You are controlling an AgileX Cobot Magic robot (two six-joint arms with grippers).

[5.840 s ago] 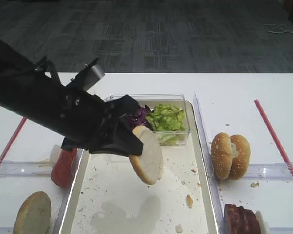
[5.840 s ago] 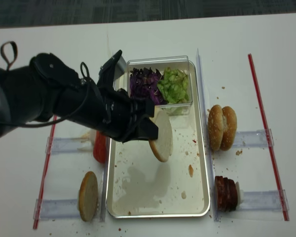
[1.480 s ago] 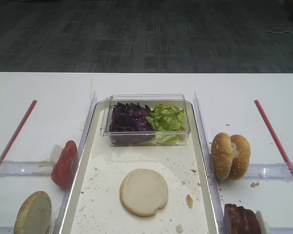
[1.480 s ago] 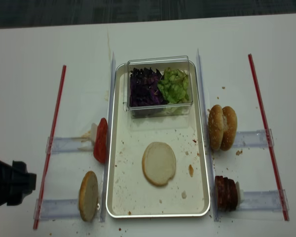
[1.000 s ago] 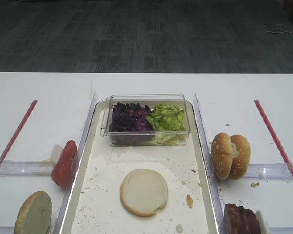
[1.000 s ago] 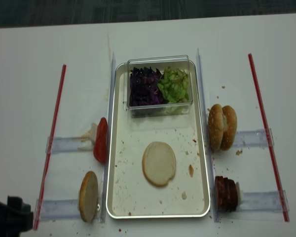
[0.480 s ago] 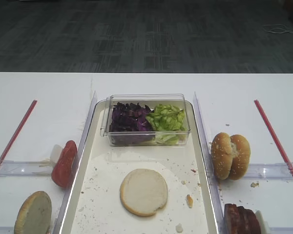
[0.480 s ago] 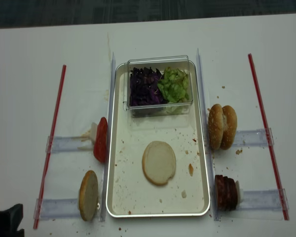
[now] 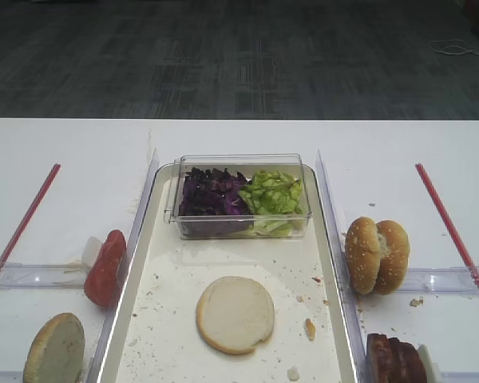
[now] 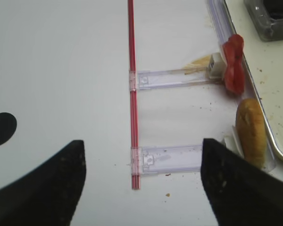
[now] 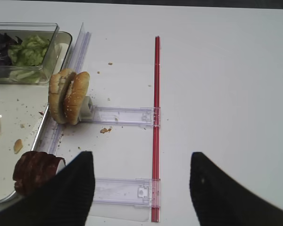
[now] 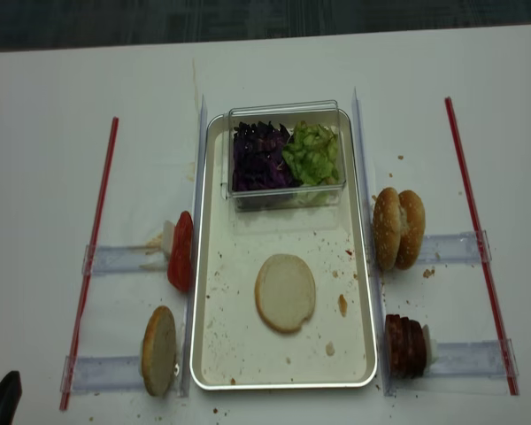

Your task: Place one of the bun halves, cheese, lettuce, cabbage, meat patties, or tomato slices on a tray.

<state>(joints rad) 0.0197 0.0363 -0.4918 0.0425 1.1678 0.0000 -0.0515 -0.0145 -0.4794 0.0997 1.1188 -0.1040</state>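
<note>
1 bun half (image 9: 235, 313) lying flat, cut face up, mid-floor of the tray (image 9: 140, 319), touching nothing else. Placing step looks done. Left claw (image 10: 141, 188) spread wide and empty over bare surface (image 10: 56, 70); right claw (image 11: 139, 188) likewise parted, holding nothing. Next, probably: reach for another ingredient, say the meat patties (image 9: 394, 359).

bun half (image 9: 235, 313) released flat on tray (image 9: 140, 319); left arm withdrawn

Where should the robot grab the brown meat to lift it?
Probably from above, jaws pinching the flat faces of one outer disc. The meat patties stand on edge beside the tray, so their top rims are exposed; the holder below and the tray rim beside them block lower approaches.
</note>
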